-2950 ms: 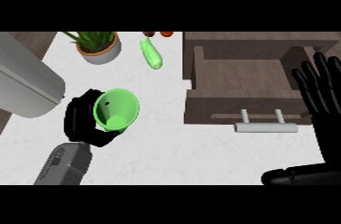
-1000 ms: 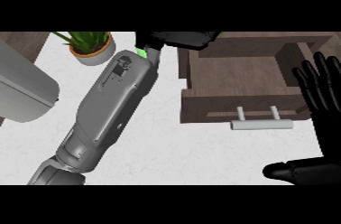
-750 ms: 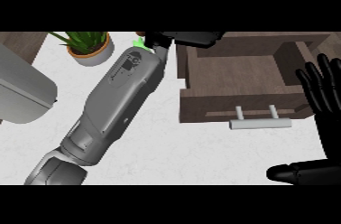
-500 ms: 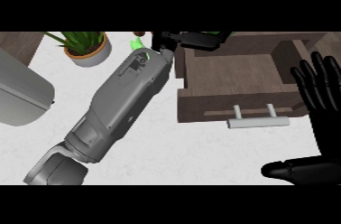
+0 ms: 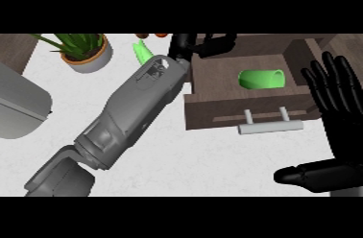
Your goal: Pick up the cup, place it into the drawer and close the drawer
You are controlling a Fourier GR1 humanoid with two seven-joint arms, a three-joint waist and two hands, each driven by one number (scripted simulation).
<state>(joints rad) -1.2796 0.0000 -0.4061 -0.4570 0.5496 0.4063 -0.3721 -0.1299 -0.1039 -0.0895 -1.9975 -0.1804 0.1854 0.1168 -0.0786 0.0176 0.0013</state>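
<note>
The left hand (image 5: 202, 44) has its fingers relaxed and holds nothing; just right of and below them, one bright green cup (image 5: 262, 79) lies on its side inside the single open drawer (image 5: 245, 112). The right hand (image 5: 339, 93) rests beside it, fingers spread. One potted plant (image 5: 83, 51) stands left.

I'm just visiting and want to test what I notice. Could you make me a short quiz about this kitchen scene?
1. True or false: the green cup lies inside the open drawer.
2. Which hand shows at the drawer's back edge? A) left hand B) right hand
3. Fill in: a potted ____ stands on the counter, left of the drawer.

Key
1. True; it lies on its side.
2. A. The right hand rests open, fingers up, at the view's right edge.
3. plant
</note>
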